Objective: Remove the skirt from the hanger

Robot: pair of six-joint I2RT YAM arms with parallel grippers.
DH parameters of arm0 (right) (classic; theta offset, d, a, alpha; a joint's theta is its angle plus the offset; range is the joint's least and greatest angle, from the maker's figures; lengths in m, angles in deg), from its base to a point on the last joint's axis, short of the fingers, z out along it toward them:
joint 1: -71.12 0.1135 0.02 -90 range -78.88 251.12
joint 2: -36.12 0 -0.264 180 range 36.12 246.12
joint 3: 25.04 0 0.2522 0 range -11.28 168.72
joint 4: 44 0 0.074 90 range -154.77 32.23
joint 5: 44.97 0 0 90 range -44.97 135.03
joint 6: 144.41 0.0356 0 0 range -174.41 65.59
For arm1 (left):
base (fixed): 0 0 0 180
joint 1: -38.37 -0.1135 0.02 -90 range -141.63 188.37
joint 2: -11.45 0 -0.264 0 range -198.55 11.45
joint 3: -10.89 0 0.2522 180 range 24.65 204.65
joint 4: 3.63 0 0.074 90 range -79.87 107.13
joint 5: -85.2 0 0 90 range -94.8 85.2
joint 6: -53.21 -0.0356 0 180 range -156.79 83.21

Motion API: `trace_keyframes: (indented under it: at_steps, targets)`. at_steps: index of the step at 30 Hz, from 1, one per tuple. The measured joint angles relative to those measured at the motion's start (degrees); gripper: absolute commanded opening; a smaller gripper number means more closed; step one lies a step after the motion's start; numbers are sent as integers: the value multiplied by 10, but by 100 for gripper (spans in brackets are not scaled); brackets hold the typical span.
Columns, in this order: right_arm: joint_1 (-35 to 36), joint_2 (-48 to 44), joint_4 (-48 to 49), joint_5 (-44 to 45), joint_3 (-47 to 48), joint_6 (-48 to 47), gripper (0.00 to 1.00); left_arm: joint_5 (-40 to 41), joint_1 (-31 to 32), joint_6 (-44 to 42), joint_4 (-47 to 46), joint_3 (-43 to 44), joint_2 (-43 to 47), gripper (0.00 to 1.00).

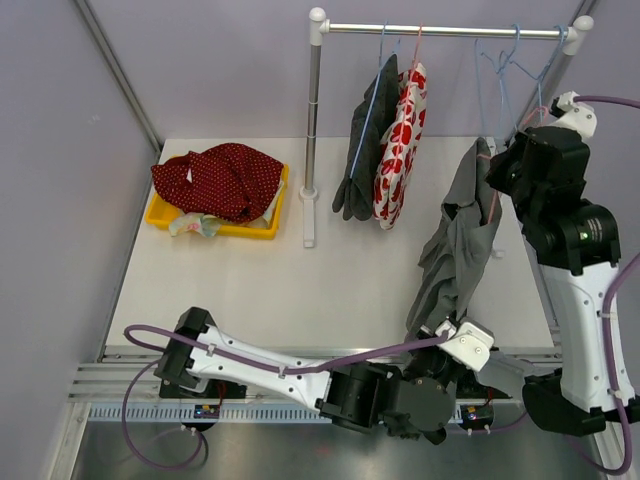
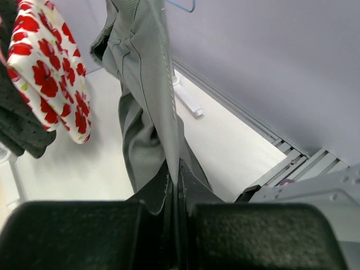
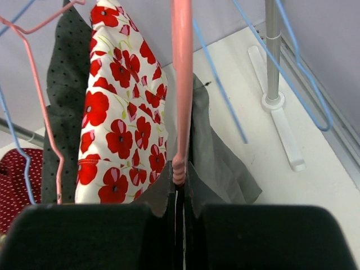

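The grey skirt (image 1: 455,250) hangs in a long twisted fold at the right of the table. Its top is on a pink hanger (image 3: 181,84), off the rail. My right gripper (image 1: 500,162) is shut on the hanger's ribbed end; in the right wrist view (image 3: 180,179) the jaws pinch it, with the skirt (image 3: 222,163) just behind. My left gripper (image 1: 440,335) is shut on the skirt's lower end near the table's front edge. The left wrist view shows the gripper (image 2: 174,169) with the cloth (image 2: 146,84) running taut up from the jaws.
A clothes rail (image 1: 440,30) on a post (image 1: 313,120) carries a red-flowered garment (image 1: 400,140), a dark dotted one (image 1: 365,150) and empty blue hangers (image 1: 510,60). A yellow tray (image 1: 160,215) with a red dotted cloth (image 1: 220,175) sits at the back left.
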Motion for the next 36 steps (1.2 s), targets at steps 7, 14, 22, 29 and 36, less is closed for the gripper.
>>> trace_keyframes:
  at_steps: [7,14,22,29,36]
  targets:
    - [1,110,54,41,36,-33,0,62,56,48,57,-22,16,0]
    - [-18,222,193,83,79,-38,0,76,144,170,203,-23,23,3]
    - [-21,99,222,22,-8,-8,0,99,136,289,357,-62,70,88]
    - [-21,-54,217,-97,-86,22,0,19,43,63,90,-223,278,97]
    - [-21,-130,232,-193,-181,40,0,-173,-115,-1,16,-130,286,97]
